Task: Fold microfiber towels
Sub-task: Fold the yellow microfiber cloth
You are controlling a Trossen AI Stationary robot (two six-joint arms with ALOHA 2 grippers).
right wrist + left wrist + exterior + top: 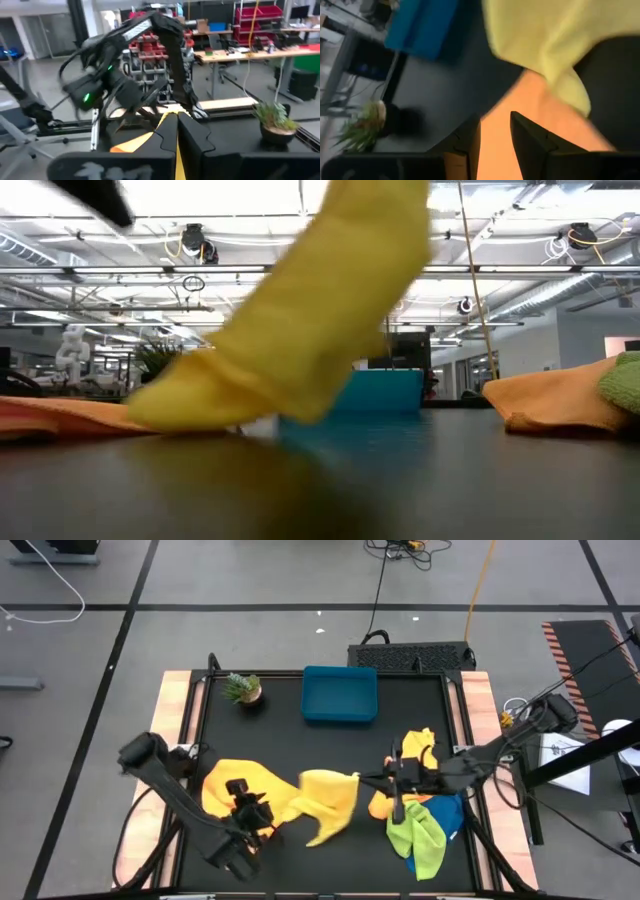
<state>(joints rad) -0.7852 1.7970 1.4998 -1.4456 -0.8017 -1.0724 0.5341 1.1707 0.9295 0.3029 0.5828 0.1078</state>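
My right gripper (pixel 372 778) (pixel 176 125) is above the table's middle right, shut on a yellow towel (pixel 325 802) (pixel 300 310). The towel slants down from it toward the left. An orange towel (pixel 232 785) (pixel 540 110) lies spread at the near left. My left gripper (pixel 255 808) (pixel 495 125) hovers over it with its fingers apart and holds nothing. At the right lies a heap of an orange towel (pixel 418 748) (pixel 560 405), a blue towel (pixel 448 812) and a lime green towel (pixel 420 838). My right gripper pinches the yellow towel's raised end (pixel 356 778) (pixel 170 117) between its two shut fingers. The fingers lie level and come from the table's right side. The towel hangs slanting below the hold, and its lower end (pixel 190 408) rests on the table beside the left orange towel.
A rigid blue tray (pixel 340 695) (pixel 385 392) stands at the far middle of the black mat. A small potted plant (pixel 242 690) (pixel 272 120) stands to its left. Bare mat (pixel 330 750) lies between the tray and the towels.
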